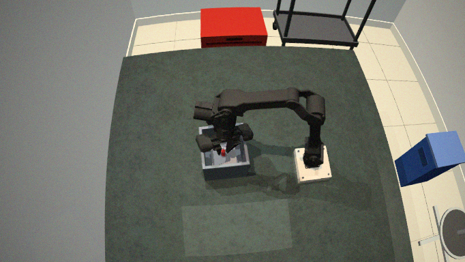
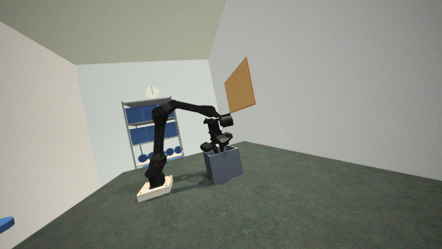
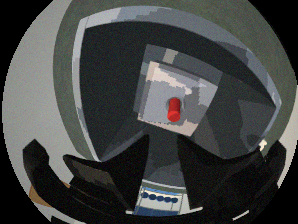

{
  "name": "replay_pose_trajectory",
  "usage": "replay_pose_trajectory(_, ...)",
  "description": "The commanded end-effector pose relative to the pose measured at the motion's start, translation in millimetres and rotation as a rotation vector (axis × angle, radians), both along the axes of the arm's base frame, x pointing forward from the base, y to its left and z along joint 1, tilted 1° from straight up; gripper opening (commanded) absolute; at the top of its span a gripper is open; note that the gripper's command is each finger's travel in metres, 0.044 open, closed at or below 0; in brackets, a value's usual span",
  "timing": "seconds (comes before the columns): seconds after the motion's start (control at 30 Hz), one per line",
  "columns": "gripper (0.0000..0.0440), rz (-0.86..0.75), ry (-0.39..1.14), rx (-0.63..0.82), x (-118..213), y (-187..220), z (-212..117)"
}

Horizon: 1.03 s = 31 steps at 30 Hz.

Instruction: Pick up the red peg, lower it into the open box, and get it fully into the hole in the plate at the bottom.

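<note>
Peg (image 1: 223,153) (image 3: 174,110) in plate hole — beyond open gripper (image 1: 226,150) (image 2: 219,152) (image 3: 163,138)

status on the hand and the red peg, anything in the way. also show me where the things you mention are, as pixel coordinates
hand (image 1: 225,151) (image 2: 220,152) (image 3: 163,138) open, off the peg; red peg (image 1: 223,153) (image 3: 174,110) standing in plate hole (image 3: 199,95), top sticking out; nothing seen blocking it from above

Peg (image 1: 223,153) (image 3: 174,110): plain red. Box (image 1: 226,173) (image 2: 225,166) (image 3: 77,75): slate grey-blue, paler rim. Plate (image 3: 165,95): pale grey, shadow-mottled. Claw (image 1: 225,141) (image 2: 220,151) (image 3: 163,138): black. Bench (image 1: 157,136) (image 2: 275,201) (image 3: 62,65): dark green, cloudy mottling. Cabinet (image 1: 233,22): red. Board (image 2: 240,89): orange-tan.
</note>
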<state>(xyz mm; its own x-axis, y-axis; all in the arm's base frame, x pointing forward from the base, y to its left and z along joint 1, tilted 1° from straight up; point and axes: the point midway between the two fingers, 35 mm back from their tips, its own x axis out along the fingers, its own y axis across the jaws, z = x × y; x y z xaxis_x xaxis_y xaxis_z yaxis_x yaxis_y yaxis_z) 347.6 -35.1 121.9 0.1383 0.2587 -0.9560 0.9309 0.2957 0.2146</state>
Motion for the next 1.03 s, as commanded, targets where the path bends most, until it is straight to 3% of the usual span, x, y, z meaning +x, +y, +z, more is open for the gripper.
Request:
replay_pose_trajectory(0.0, 0.0155, -0.001, -0.024, 0.031, 4, -1, 9)
replay_pose_trajectory(0.37, 0.0218, -0.007, -0.072, 0.123, 13, -4, 28)
replay_pose_trajectory(1.0, 0.0206, 0.034, -0.148, 0.174, 34, -20, 38)
